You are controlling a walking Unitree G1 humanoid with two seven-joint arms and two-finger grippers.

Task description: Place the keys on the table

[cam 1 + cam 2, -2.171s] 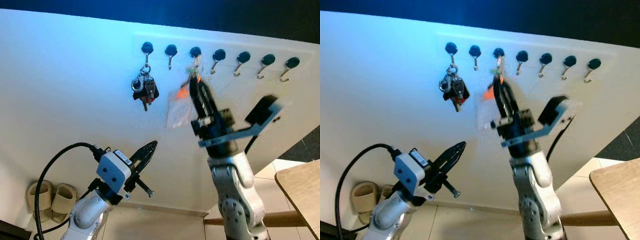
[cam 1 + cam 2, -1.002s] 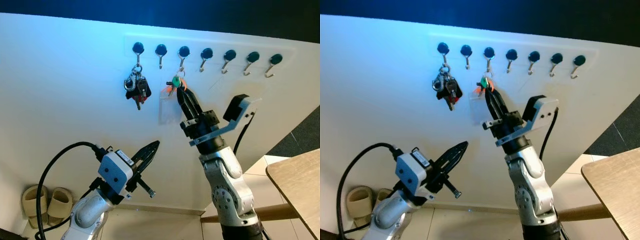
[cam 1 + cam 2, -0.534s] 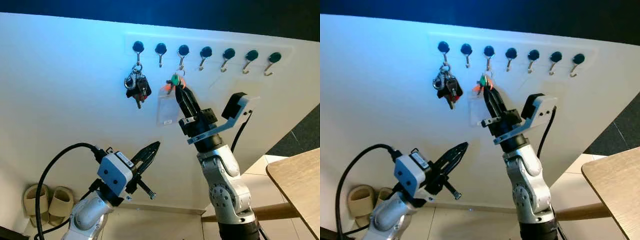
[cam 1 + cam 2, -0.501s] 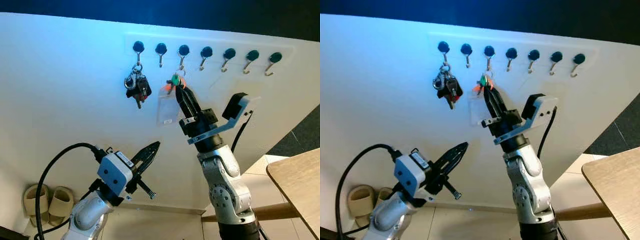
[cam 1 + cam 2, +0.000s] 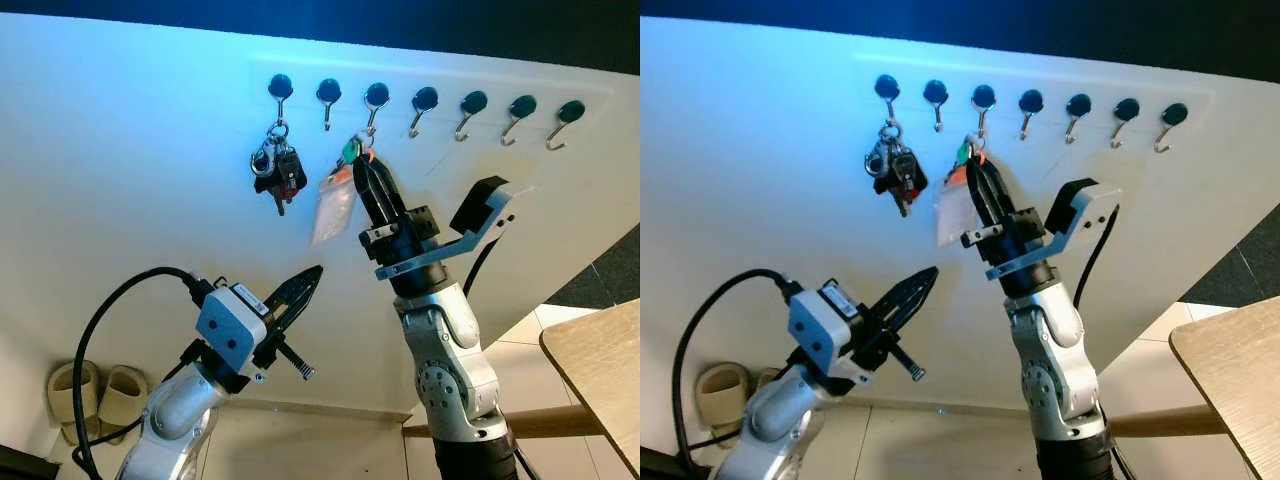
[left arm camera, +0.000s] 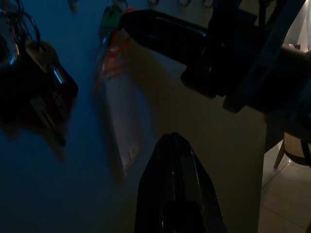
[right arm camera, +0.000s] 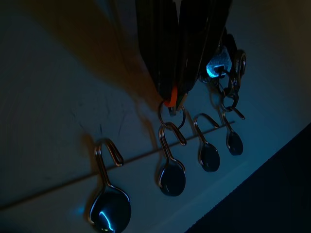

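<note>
Keys [image 5: 352,153] with green and orange tags, hanging from the third hook [image 5: 375,98] of a wall rail, clear card sleeve [image 5: 332,208] dangling below and swung leftward. Right gripper [image 5: 365,168] raised steeply from a bent elbow, black fingers pressed together around the orange tag just under the hook, apparently pinching the ring, though too dim in the right wrist view to be sure. Left gripper [image 5: 312,273] held low and forward, angled up toward the wall, fingers closed on nothing. Second, darker key bunch [image 5: 278,172] on the first hook. Wooden table [image 5: 600,365] at right, well apart. Slippers [image 5: 95,395] on the floor by the wall.
</note>
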